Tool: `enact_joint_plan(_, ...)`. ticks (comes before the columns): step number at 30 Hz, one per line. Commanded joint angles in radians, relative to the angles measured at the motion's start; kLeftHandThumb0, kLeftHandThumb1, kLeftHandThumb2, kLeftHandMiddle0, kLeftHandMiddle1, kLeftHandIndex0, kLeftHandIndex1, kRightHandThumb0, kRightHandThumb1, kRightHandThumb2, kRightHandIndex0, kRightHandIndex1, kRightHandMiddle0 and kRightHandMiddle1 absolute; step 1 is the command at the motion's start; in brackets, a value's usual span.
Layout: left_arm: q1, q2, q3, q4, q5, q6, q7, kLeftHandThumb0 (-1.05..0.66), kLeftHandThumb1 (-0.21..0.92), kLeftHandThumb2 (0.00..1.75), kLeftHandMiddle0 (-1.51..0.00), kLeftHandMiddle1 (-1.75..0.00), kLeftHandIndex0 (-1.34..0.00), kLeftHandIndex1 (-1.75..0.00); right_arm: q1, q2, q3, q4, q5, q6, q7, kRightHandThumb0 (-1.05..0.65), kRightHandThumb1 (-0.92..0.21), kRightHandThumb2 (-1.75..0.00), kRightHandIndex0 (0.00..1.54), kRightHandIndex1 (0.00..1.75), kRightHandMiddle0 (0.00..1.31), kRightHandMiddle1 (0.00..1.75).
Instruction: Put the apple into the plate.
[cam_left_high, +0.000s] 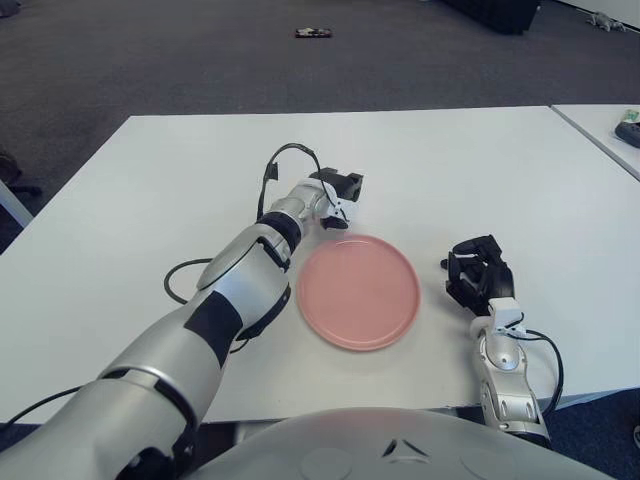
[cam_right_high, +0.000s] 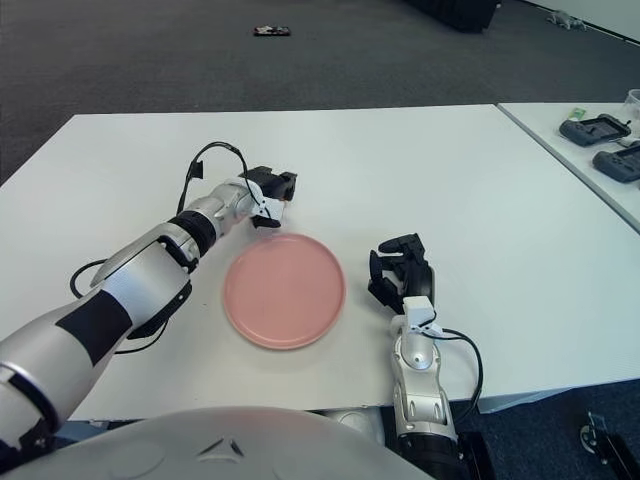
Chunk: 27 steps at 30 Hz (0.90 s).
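Observation:
A pink plate (cam_left_high: 358, 292) lies on the white table (cam_left_high: 180, 170) in front of me. My left hand (cam_left_high: 340, 196) reaches just past the plate's far left rim, a little above the table. Its fingers are closing on nothing. No apple shows between them in either eye view. My right hand (cam_left_high: 478, 268) shows to the right of the plate, holding nothing, its fingers relaxed.
A black cable (cam_left_high: 182, 282) from my left arm loops on the table left of the plate. A second table (cam_right_high: 560, 110) stands at the right with black devices (cam_right_high: 597, 128) on it. A small dark object (cam_left_high: 312, 33) lies on the carpet beyond.

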Motion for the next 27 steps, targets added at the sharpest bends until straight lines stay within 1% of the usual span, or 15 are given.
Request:
enact_joint_plan(1,0.022,0.011,-0.013,0.016,0.017,0.004,-0.015,-0.45,0.32,1.03,-0.8,-1.75,-0.49,-1.75,0.017,0.003,-0.007,0.011,0.002,0.027,-0.001,-0.37,-0.71,-0.82,0.6,1.22,0.32,1.75)
enact_joint_plan(3,0.023,0.011,-0.014,0.016,0.016,0.005,-0.014,-0.4,0.29,1.08,-0.85,-1.75,-0.57,-1.75,0.017,0.002,-0.007,0.012,0.002,0.027,-0.001,-0.37,-0.71,-0.82,0.6,1.22,0.32,1.75)
enact_joint_plan(4,0.023,0.011,-0.014,0.016,0.015,0.006,-0.013,-0.39,0.29,1.09,-0.86,-1.75,-0.58,-1.75,0.017,0.002,-0.008,0.013,0.001,0.027,-0.002,-0.37,-0.71,-0.82,0.6,1.22,0.32,1.75)
enact_joint_plan(6,0.023,0.011,-0.014,0.016,0.015,0.009,-0.011,-0.45,0.29,1.24,-0.89,-1.75,-0.6,-1.75,0.016,0.0,-0.009,0.015,0.0,0.026,-0.002,-0.37,-0.71,-0.82,0.6,1.22,0.32,1.75)
enact_joint_plan(12,0.03,0.013,0.002,0.014,-0.002,0.012,-0.005,-0.49,0.25,1.38,-0.97,-1.75,-0.65,-1.75,0.014,-0.001,-0.01,0.028,0.006,-0.01,0.0,-0.37,-0.71,-0.82,0.61,1.23,0.32,1.75)
enact_joint_plan(16,0.034,0.012,0.019,0.013,-0.02,0.016,-0.015,-0.5,0.23,1.41,-1.01,-1.75,-0.67,-1.75,0.014,-0.002,-0.01,0.03,0.006,-0.015,0.002,-0.37,-0.71,-0.82,0.61,1.23,0.32,1.75)
enact_joint_plan(19,0.038,0.01,0.047,0.012,-0.045,0.022,-0.027,-0.5,0.23,1.42,-1.05,-1.75,-0.68,-1.75,0.017,-0.004,-0.011,0.025,0.01,-0.001,0.009,-0.37,-0.71,-0.82,0.6,1.23,0.32,1.75)
enact_joint_plan(20,0.039,0.009,0.054,0.011,-0.051,0.024,-0.029,-0.5,0.23,1.42,-1.11,-1.75,-0.67,-1.75,0.018,-0.004,-0.012,0.024,0.011,0.002,0.01,-0.38,-0.7,-0.83,0.59,1.22,0.32,1.75)
enact_joint_plan(22,0.043,0.009,0.068,0.01,-0.064,0.028,-0.024,-0.5,0.24,1.41,-1.14,-1.75,-0.67,-1.75,0.017,-0.004,-0.017,0.023,0.013,0.012,0.009,-0.38,-0.7,-0.83,0.6,1.22,0.32,1.75)
enact_joint_plan(27,0.049,0.018,0.079,0.008,-0.067,0.027,-0.02,-0.49,0.25,1.4,-1.19,-1.75,-0.66,-1.75,0.01,-0.003,-0.022,0.027,0.012,0.014,0.006,-0.37,-0.7,-0.83,0.6,1.23,0.32,1.75)
